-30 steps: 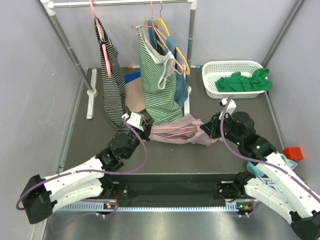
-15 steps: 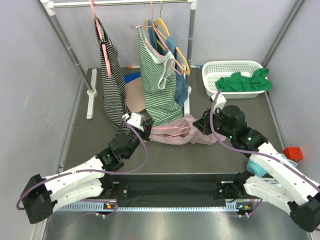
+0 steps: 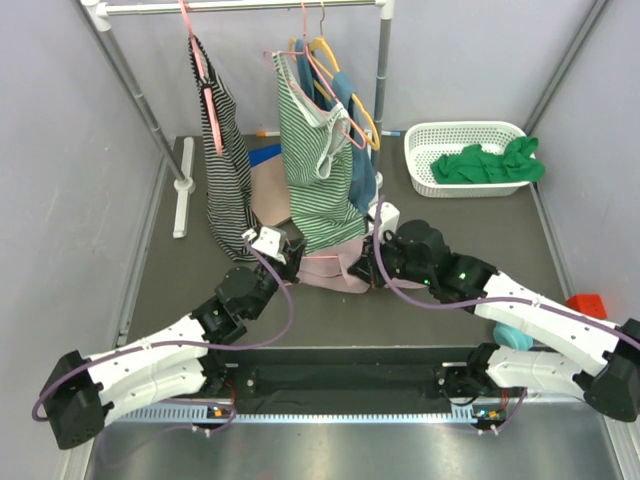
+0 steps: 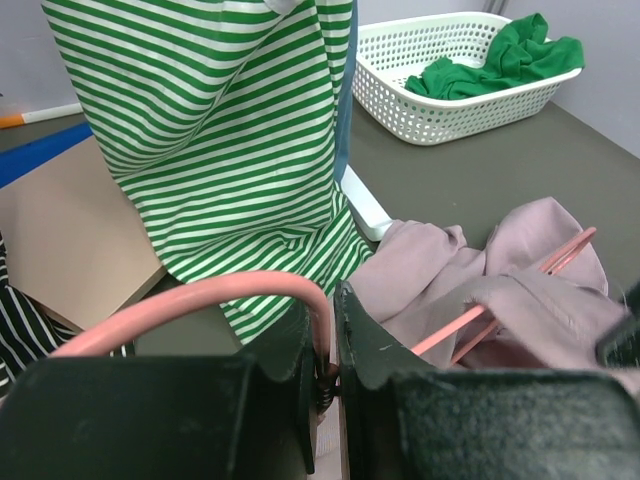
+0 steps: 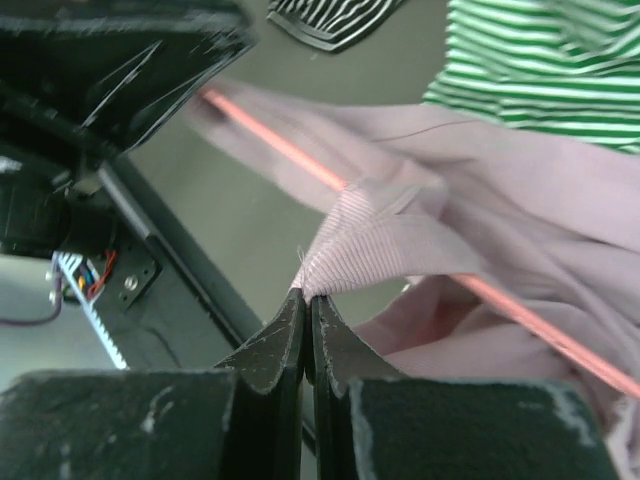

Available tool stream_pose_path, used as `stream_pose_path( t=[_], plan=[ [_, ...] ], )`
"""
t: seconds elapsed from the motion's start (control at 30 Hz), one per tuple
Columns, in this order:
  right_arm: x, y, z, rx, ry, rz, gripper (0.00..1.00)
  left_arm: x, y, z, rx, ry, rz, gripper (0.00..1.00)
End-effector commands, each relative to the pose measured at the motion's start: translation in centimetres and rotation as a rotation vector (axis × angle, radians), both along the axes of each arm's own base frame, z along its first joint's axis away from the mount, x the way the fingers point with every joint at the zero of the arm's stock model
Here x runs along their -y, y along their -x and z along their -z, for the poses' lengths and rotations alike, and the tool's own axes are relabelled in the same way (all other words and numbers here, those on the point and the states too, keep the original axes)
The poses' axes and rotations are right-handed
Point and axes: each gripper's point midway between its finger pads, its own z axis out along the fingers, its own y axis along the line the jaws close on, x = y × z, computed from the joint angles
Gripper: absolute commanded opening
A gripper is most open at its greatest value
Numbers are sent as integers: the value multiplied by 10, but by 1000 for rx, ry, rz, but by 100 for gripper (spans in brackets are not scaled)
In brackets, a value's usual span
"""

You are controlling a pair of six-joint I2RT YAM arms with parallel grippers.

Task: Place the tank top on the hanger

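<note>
The dusty-pink tank top [image 3: 335, 268] is held bunched above the dark table below the striped garments; it also shows in the left wrist view [image 4: 480, 290] and the right wrist view [image 5: 480, 230]. The thin salmon-pink hanger [image 4: 200, 300] runs through the fabric, with bars showing in the left wrist view [image 4: 545, 265] and the right wrist view [image 5: 290, 150]. My left gripper [image 4: 333, 310] is shut on the hanger's hook at the top's left edge [image 3: 285, 255]. My right gripper [image 5: 306, 298] is shut on a ribbed edge of the tank top, at its right side [image 3: 378, 262].
A green-and-white striped top [image 3: 318, 150] and a black-striped garment [image 3: 222, 160] hang from the rail [image 3: 240, 6] just behind. A yellow hanger [image 3: 345, 85] hangs there too. A white basket [image 3: 415, 160] with green cloth [image 3: 490, 165] stands back right. A red block [image 3: 587, 305] sits right.
My right gripper has moved left across the table with the tank top's edge, bunching the fabric toward the left gripper. The left arm has stayed still.
</note>
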Motion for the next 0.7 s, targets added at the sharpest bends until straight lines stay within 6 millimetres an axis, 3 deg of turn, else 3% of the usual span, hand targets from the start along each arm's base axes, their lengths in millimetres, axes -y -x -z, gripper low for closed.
stream_pose_path(
  t=[0.0, 0.03, 0.1, 0.17, 0.2, 0.23, 0.33, 0.4, 0.5, 0.67],
  plan=[
    [-23, 13, -31, 45, -84, -59, 0, 4, -4, -23, 43, 53, 1, 0],
    [-22, 15, -29, 34, -91, -55, 0, 4, -4, -23, 39, 57, 2, 0],
    [-17, 16, -18, 20, -74, -39, 10, 7, 0, -25, 43, 67, 30, 0],
    [-8, 16, -10, 8, -40, -8, 25, 6, 3, -31, 62, 90, 42, 0],
    [-4, 17, -14, 19, -37, -5, 39, 4, 3, -32, 65, 97, 38, 0],
    [5, 18, -13, 22, -8, 6, 67, 2, 3, -32, 67, 104, 29, 0],
    [23, 26, -40, 97, -11, -7, 90, 3, 8, -35, 85, 111, 62, 0],
    [35, 33, -66, 170, -30, -26, 92, 18, 21, -41, 118, 115, 176, 0],
    [54, 32, -78, 221, 1, 9, 93, 32, 34, -44, 145, 109, 282, 0],
    [60, 33, -57, 240, 123, -47, 90, 48, 52, -46, 162, 84, 421, 0]
  ],
)
